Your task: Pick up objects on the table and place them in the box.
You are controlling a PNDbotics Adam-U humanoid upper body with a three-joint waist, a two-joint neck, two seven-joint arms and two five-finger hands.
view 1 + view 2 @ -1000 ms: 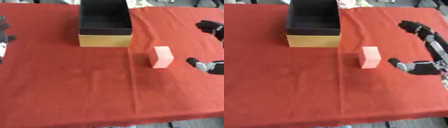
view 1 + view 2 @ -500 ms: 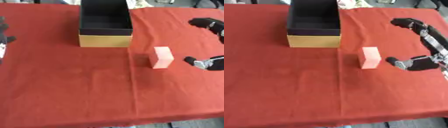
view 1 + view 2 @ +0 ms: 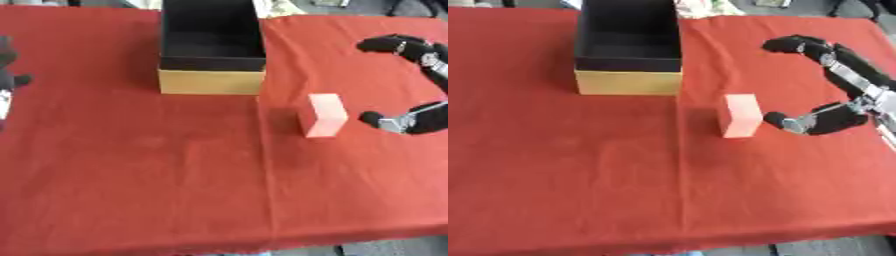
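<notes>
Since a second ago, the right hand [image 3: 411, 120] has moved nearer to the pink block [image 3: 323, 115], which stands on the red cloth [image 3: 175, 175]. The left hand [image 3: 9, 75] idles at the edge; I cannot tell its fingers.

From the right eye, the fingers [image 3: 794, 45] and thumb are open around a gap, not touching the block. The approach is in hand; next, I think, closing on the block. The box [image 3: 627, 82] looks empty.

left eye view: looks steeply down from the head at the red-covered bench [image 3: 131, 175] | right eye view: same downward aim, set slightly to the right | shared: box [image 3: 628, 55], pink block [image 3: 739, 115], most of the cloth | right eye view shows more of the right hand [image 3: 824, 85]
</notes>
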